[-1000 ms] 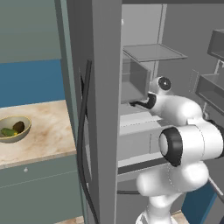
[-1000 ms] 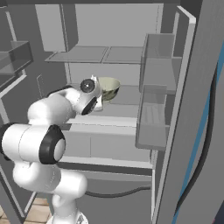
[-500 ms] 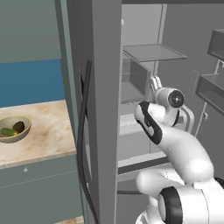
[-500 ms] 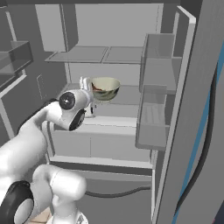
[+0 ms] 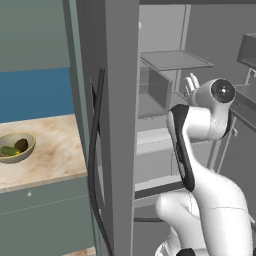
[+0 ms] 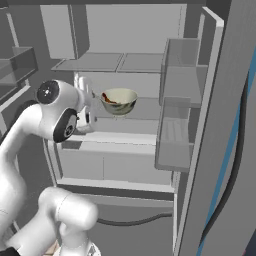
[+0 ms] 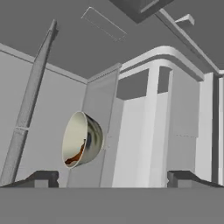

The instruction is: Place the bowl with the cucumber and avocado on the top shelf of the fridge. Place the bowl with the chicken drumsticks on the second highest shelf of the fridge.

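1. Pale grey walls of the open tall metallic fridge frame the scene; thin translucent glass top shelf sits bare above.
2. Round cream-beige bowl with the chicken drumsticks rests on the second shelf down, reddish-brown meat inside; delivered, I'd judge.
3. Two-finger gripper has its dark tips spread wide, holding nothing (bowl apart from them).
4. Matching cream bowl with green cucumber and avocado waits on the marbled beige counter.

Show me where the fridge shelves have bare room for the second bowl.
The top shelf is bare across its width, above the bowl with the chicken drumsticks. The second shelf has room right of that bowl, up to the door bins. Its left side is crowded by the gripper.
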